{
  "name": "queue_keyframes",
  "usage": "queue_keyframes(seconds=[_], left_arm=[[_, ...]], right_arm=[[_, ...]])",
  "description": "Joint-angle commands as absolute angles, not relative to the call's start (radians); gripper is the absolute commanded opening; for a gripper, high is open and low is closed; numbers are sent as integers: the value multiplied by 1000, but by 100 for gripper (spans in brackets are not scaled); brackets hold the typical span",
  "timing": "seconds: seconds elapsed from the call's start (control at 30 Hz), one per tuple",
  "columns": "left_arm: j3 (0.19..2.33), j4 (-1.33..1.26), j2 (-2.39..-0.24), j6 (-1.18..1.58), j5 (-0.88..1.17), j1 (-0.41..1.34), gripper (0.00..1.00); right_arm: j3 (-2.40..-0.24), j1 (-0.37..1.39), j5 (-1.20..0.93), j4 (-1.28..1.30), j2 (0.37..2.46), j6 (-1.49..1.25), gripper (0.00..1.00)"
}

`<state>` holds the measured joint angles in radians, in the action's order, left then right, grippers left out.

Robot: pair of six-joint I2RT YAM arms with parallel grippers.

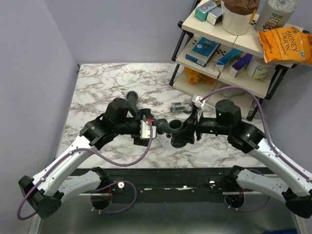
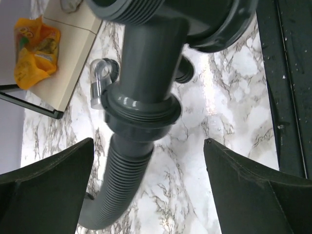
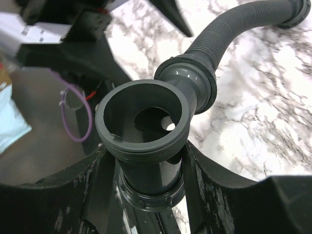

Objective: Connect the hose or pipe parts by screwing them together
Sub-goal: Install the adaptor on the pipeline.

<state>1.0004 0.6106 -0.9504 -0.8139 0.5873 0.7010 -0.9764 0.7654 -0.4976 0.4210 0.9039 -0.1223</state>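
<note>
The black Y-shaped fitting point(image 1: 178, 131) hangs above the marble table between both arms. My right gripper point(image 3: 146, 161) is shut on the fitting's body just below its threaded mouth point(image 3: 141, 122). The ribbed hose point(image 1: 132, 100) runs back over the table, and its collar nut point(image 2: 141, 109) sits on the fitting's side branch point(image 3: 190, 80). My left gripper point(image 2: 148, 146) stands wide open; its fingers point(image 2: 48, 187) flank the hose point(image 2: 117, 187) without touching it. A small grey and clear piece point(image 1: 181, 107) lies on the table behind the fitting.
A shelf rack point(image 1: 195, 80) with boxes and an orange snack bag point(image 1: 285, 46) stands at the back right. A yellow bag point(image 2: 34, 48) lies on its lowest shelf. Purple cables point(image 1: 122, 163) loop along both arms. The dark table edge point(image 2: 287, 97) is near.
</note>
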Motion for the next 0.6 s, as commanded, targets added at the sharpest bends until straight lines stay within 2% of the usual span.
queue_keyframes(seconds=[0.0, 0.17, 0.33, 0.57], left_arm=[[1006, 614, -1008, -902, 670, 686, 99], [1041, 663, -1092, -959, 765, 686, 99], [1123, 890, -1161, -1063, 888, 689, 99], [1152, 856, -1180, -931, 945, 701, 99]], right_arm=[[-1045, 767, -702, 546, 919, 23, 33], [-1088, 767, -765, 616, 925, 112, 33], [-1121, 767, -732, 663, 940, 178, 33], [-1098, 767, -700, 637, 963, 206, 32]])
